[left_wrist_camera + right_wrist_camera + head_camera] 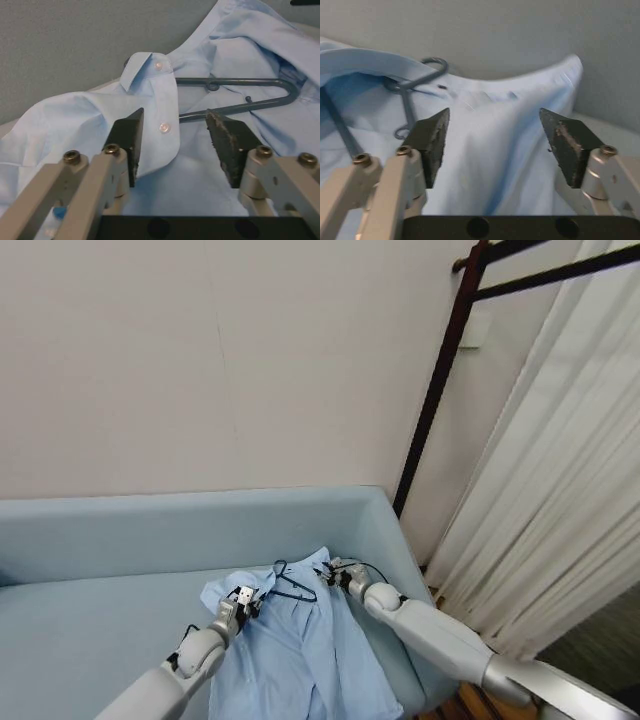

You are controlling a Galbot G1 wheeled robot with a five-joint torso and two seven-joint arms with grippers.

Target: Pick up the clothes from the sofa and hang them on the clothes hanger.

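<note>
Where the pale blue sofa (pixel 100 540) nears the armrest on the robot's right, one light blue shirt (pixel 300 655) lies spread on the seat, collar end toward the backrest and tail toward the front edge. Item with it: one dark slim hanger (pixel 295 585), lying in the open neck of the shirt, its hook pointing toward the backrest; in the left wrist view one arm of the hanger passes under the buttoned front placket. Left gripper (pixel 245 598): low over the shirt's shoulder on the robot's left, jaws spread, the placket edge with its two buttons lying between them and nothing pinched. Right gripper (pixel 335 575): low over the opposite shoulder, just beside the hanger's hook, jaws spread wide over a raised fold of cloth and not closed on it. Both arms reach in from the near edge of the head view. Surroundings: a plain pale wall (pixel 200 360) behind the sofa; a dark brown clothes rack (pixel 440 370) standing beyond the armrest on the right, one upright and two crossbars in view; a white curtain (pixel 560 490) hanging beside the rack, well apart from the shirt.
</note>
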